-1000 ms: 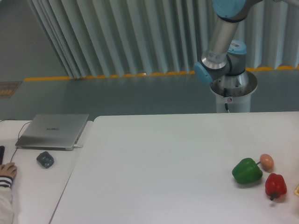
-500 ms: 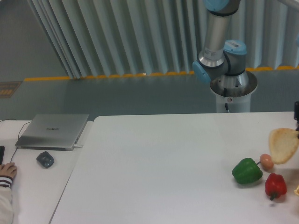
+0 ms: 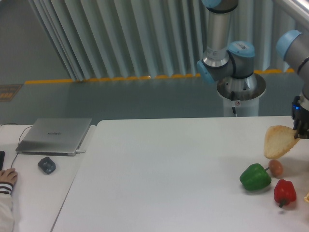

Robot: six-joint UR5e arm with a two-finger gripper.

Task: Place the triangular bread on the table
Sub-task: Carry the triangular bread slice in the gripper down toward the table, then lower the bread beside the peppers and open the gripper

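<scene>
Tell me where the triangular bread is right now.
The triangular bread hangs at the far right of the camera view, held at its right tip by the hand, above the small brown egg and green pepper.

At the right edge, the dark claw [image 3: 300, 129] grips the golden-tan wedge-shaped bread [image 3: 278, 141], held above the plain white counter [image 3: 164, 174]. Below it sit a small brown egg [image 3: 275, 167], a green bell pepper [image 3: 255, 177] and a red bell pepper [image 3: 284, 191].

A green bell pepper [image 3: 255, 177], small brown egg [image 3: 276, 167] and red pepper [image 3: 284, 192] cluster before me; a closed laptop [image 3: 54, 136] and mouse [image 3: 46, 165] sit far left.
</scene>
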